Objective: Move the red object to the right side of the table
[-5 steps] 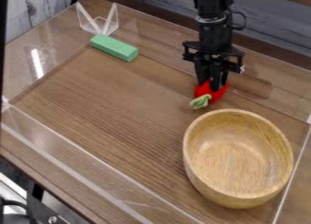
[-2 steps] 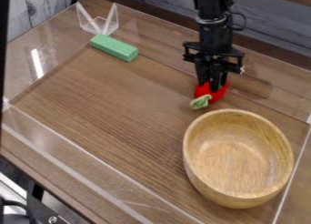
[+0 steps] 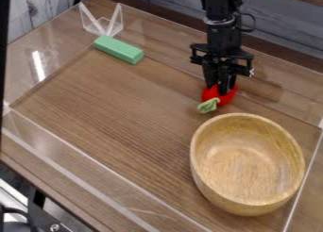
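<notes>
Jaws: the gripper [image 3: 221, 82] is right down on the toy, with dark fingers around its upper part. Honestly can't tell from this view if they've clamped it or are just sitting loosely around it.
Red toy: the red object [image 3: 224, 95] is on or just above the table [image 3: 113, 113], can't say which, beside the far rim of the wooden bowl [image 3: 246, 165] and well apart from the green block [image 3: 119, 50]. Its pale green stem end points toward the camera side, down and a bit left in the view.
Weight: looks like a light plastic fruit, so I'd guess lifting is no strain.
Feel: probably stiff, not fragile. A firm squeeze shouldn't hurt it.
Slip risk: glossy and rounded, so it could squirt out if pinched near an end.
Where to grab: across the fat middle, one finger each side, leaving the stem alone.
Arm pose: the black arm [image 3: 224, 19] comes in from the far edge and reaches down over the toy, wrist above it, fingers pointing downward.
</notes>
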Motion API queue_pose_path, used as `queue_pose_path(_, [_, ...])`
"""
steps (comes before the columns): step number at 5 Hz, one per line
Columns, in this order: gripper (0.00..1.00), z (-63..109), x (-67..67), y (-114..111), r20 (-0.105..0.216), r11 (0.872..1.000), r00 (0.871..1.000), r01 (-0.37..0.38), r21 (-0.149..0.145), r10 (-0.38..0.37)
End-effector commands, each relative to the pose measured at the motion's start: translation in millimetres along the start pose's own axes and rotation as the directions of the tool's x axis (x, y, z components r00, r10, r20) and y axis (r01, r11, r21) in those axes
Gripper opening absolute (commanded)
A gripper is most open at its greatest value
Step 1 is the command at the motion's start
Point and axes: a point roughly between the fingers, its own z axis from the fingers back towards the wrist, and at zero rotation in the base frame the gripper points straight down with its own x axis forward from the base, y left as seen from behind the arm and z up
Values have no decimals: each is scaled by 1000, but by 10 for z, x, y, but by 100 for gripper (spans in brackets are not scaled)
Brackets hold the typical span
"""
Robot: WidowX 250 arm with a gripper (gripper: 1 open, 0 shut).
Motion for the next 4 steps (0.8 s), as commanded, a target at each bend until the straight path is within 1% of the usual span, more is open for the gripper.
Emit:
queue_pose_path(1, [0,-113,16,69,4,1000,1000,-3,9,3])
queue_pose_path(4, [0,-162,11,110,-3,1000,1000,-13,9,13])
